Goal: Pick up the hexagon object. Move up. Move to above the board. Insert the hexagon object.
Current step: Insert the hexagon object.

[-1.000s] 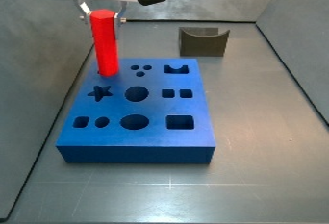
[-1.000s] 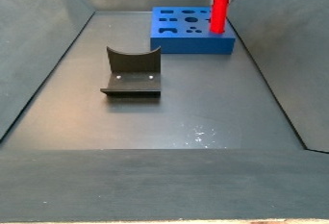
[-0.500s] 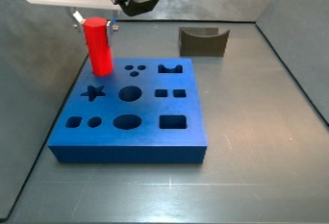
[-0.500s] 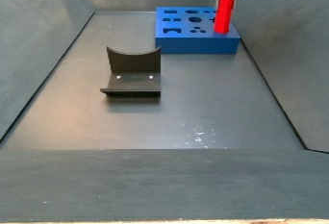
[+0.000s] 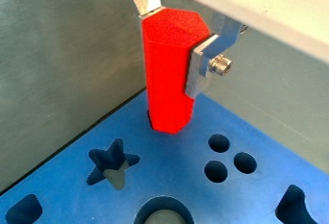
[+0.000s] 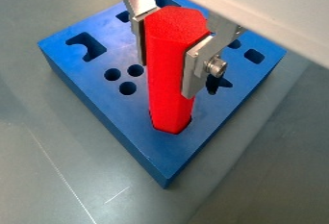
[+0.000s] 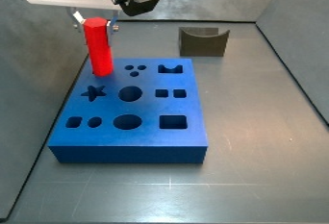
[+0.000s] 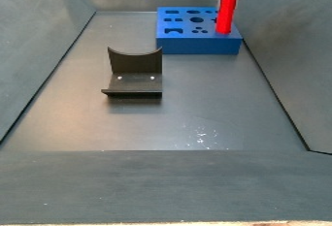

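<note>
Since a second ago, shifted with the board point(image 7: 129, 122) toward the left of the side view, then settled: no visible change over the last half second. Now holds the hexagon point(image 7: 98, 46) upright at the board's upper-left corner in a side view, lower end at or already just inside the hexagonal hole there. Seen in both wrist views, fingers point(image 5: 203, 62) clamped flat on opposite faces of the red bar's upper part, the gripper point(image 6: 168, 43) closed on the hexagon point(image 6: 168, 74) and sitting directly above the board point(image 6: 90, 84). Bar's foot point(image 5: 168, 122) meets the blue surface near the corner, beside the star hole point(image 5: 112, 161) and the three small round holes point(image 5: 228, 158); how deep it sits cannot be told. In the other side view, hexagon point(image 8: 226, 10) standing at the right end of the board point(image 8: 197, 31), upper right of the frame, fixture point(image 8: 132, 73) well apart at centre left. For a clean insertion: keep the bar vertical, line its flats with the hole's flats, press straight down slowly, and avoid sideways push, since the board seems free to slide on the floor. Release only once the bar bottoms out and stands alone. Likely risks: jamming on an edge from slight twist, or dragging the board along.
</note>
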